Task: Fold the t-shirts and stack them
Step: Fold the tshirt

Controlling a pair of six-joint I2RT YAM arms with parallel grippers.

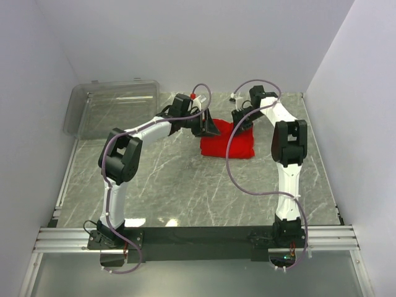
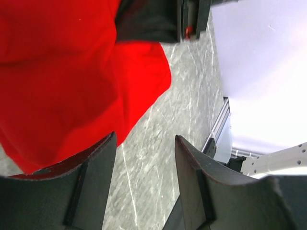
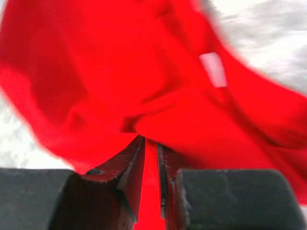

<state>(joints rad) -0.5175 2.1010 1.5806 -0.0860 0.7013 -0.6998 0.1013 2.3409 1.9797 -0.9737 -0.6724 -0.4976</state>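
Right gripper [image 3: 151, 165] has its two dark fingers drawn almost together, with a thin fold of the t-shirt [image 1: 228, 142] pinched between them. Its wrist view is blurred, yet the red strip in the narrow slot is plain. Left gripper [image 2: 144, 179] stands with its jaws well apart, and grey table shows between them. One finger [image 2: 91, 187] overlaps the cloth's edge and the other finger [image 2: 196, 184] hangs over bare tabletop, so it holds nothing.

The t-shirt is soft, plain, bright red cloth without print, gathered into a rough, rumpled rectangle with rounded folds and shallow creases. A small white label [image 3: 213, 69] shows on it in the right wrist view. It lies on the table [image 1: 185, 192], toward 1 o'clock from the table's middle. The tabletop is smooth and grey with pale veins, like marble. At 10 o'clock, in the far corner, sits a clear plastic bin [image 1: 111, 108], glossy and round-cornered, well apart from the shirt.

Left arm [image 1: 120, 158] rises from its base at 7 o'clock, bends at a black elbow and reaches toward 2 o'clock, its gripper at the shirt's 10 o'clock corner. Right arm [image 1: 286, 185] stands up from 5 o'clock, folds at its elbow and leans toward 10 o'clock, its gripper tipped down at the shirt's 12 o'clock edge. Purple cables [image 1: 228, 162] loop loosely along both arms.
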